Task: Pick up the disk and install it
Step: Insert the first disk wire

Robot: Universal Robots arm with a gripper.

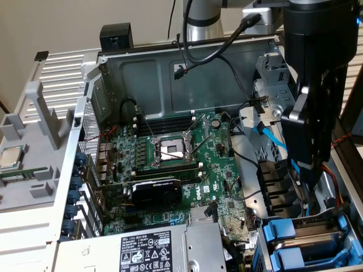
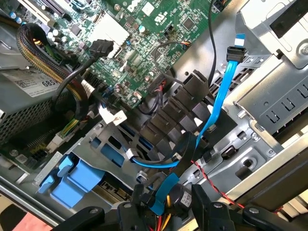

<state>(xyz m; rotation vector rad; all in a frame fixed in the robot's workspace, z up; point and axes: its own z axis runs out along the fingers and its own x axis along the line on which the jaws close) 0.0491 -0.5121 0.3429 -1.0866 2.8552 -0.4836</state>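
Exterior view's right has the tool (image 1: 313, 178) low over the drive cage (image 1: 323, 224) of the open computer case (image 1: 170, 73), its tip lost among cables. From the wrist I see its fingers (image 2: 131, 211) apart and gripping nothing, with a blue tab (image 2: 163, 195) and thin wires in the gap. Two blue carrier fronts (image 1: 285, 243) sit together in the cage. The disk's label and metal are hidden, so I cannot tell which carrier holds it.

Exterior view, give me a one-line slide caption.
The end effector hangs over the open computer case, near two blue-fronted drive carriers beside the motherboard.
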